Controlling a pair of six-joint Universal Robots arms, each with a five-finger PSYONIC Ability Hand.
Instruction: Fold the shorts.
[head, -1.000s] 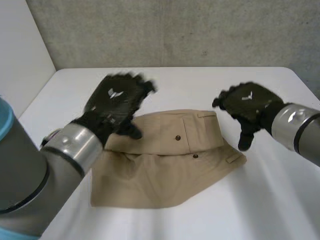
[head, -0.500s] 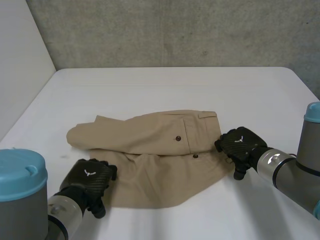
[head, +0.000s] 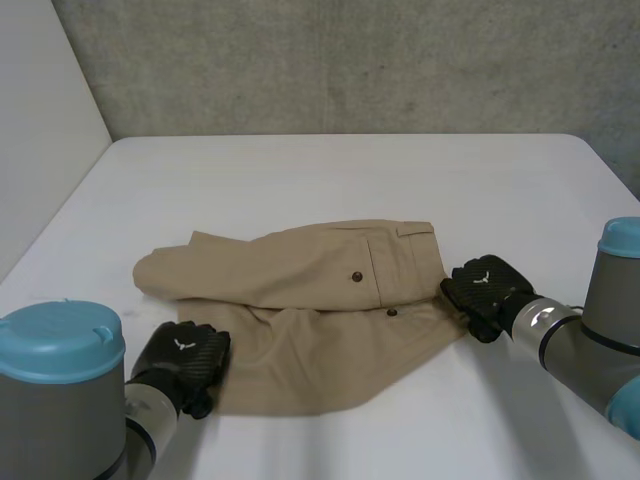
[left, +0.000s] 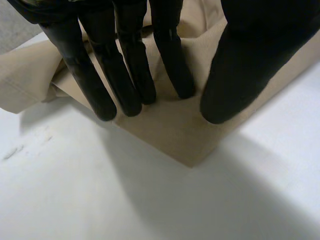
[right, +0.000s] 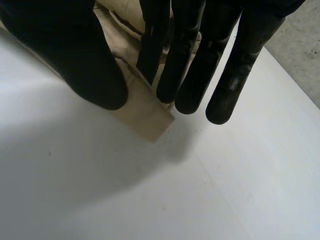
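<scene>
The tan shorts (head: 300, 300) lie folded on the white table (head: 330, 170), waistband to the right and legs to the left. My left hand (head: 180, 355) is at the near left corner of the leg hem. In its wrist view, my left hand (left: 250, 60) has its fingers and thumb closed down on that corner of the shorts (left: 172, 135), with cloth pinched between them. My right hand (head: 485, 285) sits at the near right waistband corner. There my right hand (right: 190, 60) holds the edge of the shorts (right: 145, 117) between thumb and fingers.
A grey wall (head: 350, 60) runs along the table's far edge, and a white panel (head: 40, 130) stands at the left. Bare table lies in front of the shorts and beyond them.
Both hands came down from above the shorts to its near corners. Their fingers then drew in on the cloth over the last half second.
</scene>
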